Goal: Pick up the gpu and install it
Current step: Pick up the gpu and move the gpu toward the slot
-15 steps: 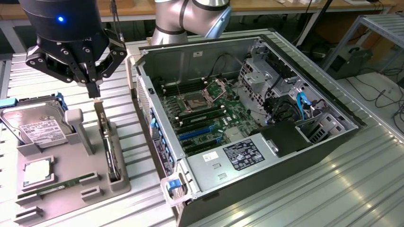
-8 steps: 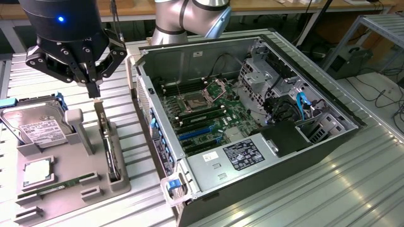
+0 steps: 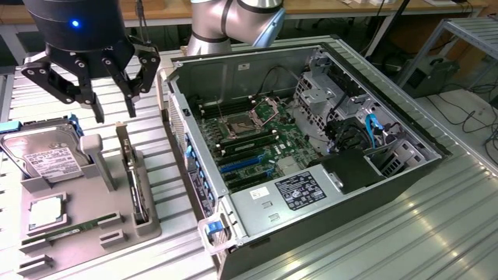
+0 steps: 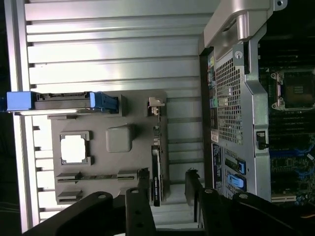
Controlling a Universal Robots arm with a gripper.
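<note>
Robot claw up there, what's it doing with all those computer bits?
The robot arm's claw hangs open above a gray tray of computer parts, holding nothing. Just below it, the gpu, a thin dark card, stands on edge in the tray, not yet picked up. The open computer case sits beside the tray, on the exterior view's right.

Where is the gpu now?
Exterior view's left: the gpu stands on edge in the grey tray, between the hard drive and the computer case, below the gripper.
</note>
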